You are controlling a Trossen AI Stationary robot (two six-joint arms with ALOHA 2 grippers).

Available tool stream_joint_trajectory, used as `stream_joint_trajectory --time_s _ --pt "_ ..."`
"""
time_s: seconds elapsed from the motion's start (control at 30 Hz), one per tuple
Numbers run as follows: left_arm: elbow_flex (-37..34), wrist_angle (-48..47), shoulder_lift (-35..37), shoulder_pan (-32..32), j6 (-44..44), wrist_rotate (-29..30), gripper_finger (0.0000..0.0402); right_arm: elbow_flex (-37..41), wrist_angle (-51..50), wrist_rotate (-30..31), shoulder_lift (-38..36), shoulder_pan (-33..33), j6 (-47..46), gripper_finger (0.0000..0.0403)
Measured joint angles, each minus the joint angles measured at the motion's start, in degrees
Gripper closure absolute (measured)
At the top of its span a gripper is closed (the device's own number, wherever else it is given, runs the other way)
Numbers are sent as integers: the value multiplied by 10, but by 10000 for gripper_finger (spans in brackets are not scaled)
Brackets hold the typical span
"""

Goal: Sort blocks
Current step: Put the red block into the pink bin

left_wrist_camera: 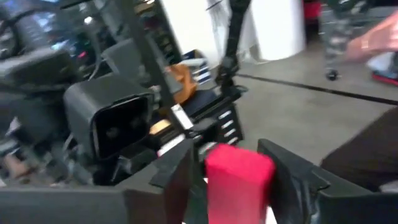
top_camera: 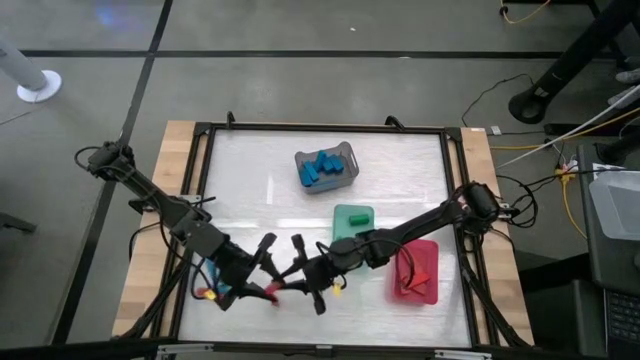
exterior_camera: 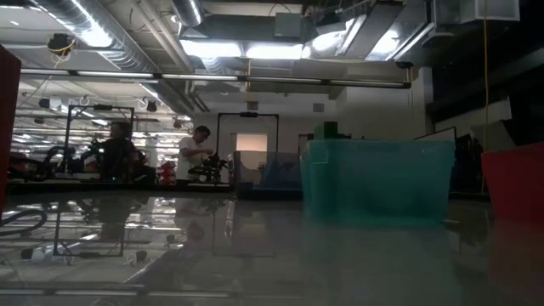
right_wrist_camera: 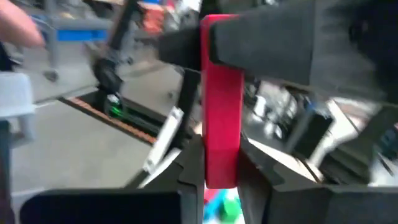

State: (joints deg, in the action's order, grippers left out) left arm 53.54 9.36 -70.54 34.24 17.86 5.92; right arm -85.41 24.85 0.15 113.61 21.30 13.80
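Handover of a red bar (right_wrist_camera: 221,99) at the tabletop's (top_camera: 250,170) near edge. Right gripper (right_wrist_camera: 217,177) fingers pinch one end of the bar; left gripper (left_wrist_camera: 233,186) fingers are spread with the bar's other end between them, apparently no grip. To do it well: the right should keep a firm pinch, pull straight back clear of the left fingers, then carry to the red tray (top_camera: 425,290). High view: bar nearly hidden between the fingertips. Low view shows neither gripper.
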Motion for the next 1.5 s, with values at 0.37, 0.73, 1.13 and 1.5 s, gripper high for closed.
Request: stream_joint_trajectory --time_s 0.37,0.73,1.13,1.5 --pt "0 -99 58 1 -17 23 191 -1 -268 136 -85 1 -59 338" --pt "0 -429 161 4 -312 19 192 -1 -752 175 -207 1 -356 335" --pt "-62 -684 154 39 -628 16 192 0 -1086 46 -202 9 -635 334" --pt "-142 -685 114 68 -625 -19 192 0 -1118 -13 -169 81 -635 334"
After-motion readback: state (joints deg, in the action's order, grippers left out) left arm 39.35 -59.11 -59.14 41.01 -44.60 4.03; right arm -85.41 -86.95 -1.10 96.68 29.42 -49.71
